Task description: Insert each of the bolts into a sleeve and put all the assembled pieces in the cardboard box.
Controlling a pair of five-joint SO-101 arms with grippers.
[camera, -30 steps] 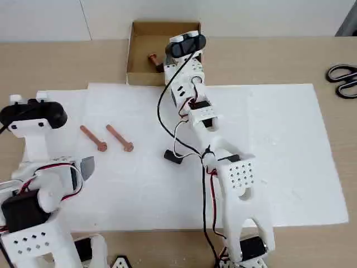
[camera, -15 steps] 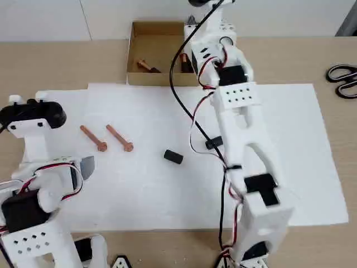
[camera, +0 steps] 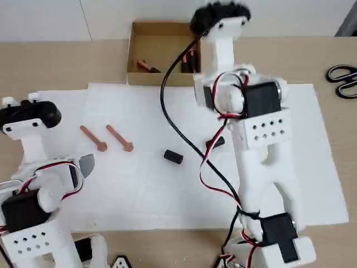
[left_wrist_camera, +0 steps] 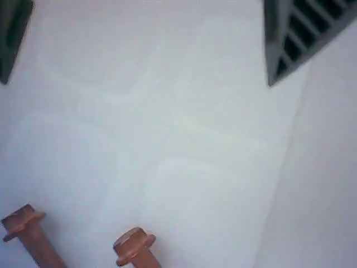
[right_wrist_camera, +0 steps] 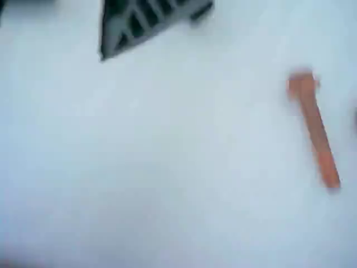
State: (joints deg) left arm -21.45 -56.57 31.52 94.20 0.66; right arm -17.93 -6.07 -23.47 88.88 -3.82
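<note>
So far, three finished pieces are seen in the open brown cardboard box (camera: 162,47) at the upper middle of the high view. The left assembled piece (camera: 146,66), a copper bolt in a black sleeve, is near the left wall, and the two right assembled pieces are near the right wall. About half of the task is judged as done.

Two long copper-coloured bolts, the left bolt (camera: 93,138) and the right bolt (camera: 119,138), are left side by side on the white foam sheet (camera: 139,190) at the middle left. A short black cylindrical sleeve (camera: 173,157) is lying at the centre. A second black sleeve (camera: 215,143) is partly hidden under the right arm.

The left gripper (left_wrist_camera: 139,78) is held wide open above the bolt heads. The right gripper (right_wrist_camera: 56,28) is also judged open, with nothing held.

Compared with half a second ago, the right arm is drawn back from the box and raised. The bolts and sleeves are not moved.
</note>
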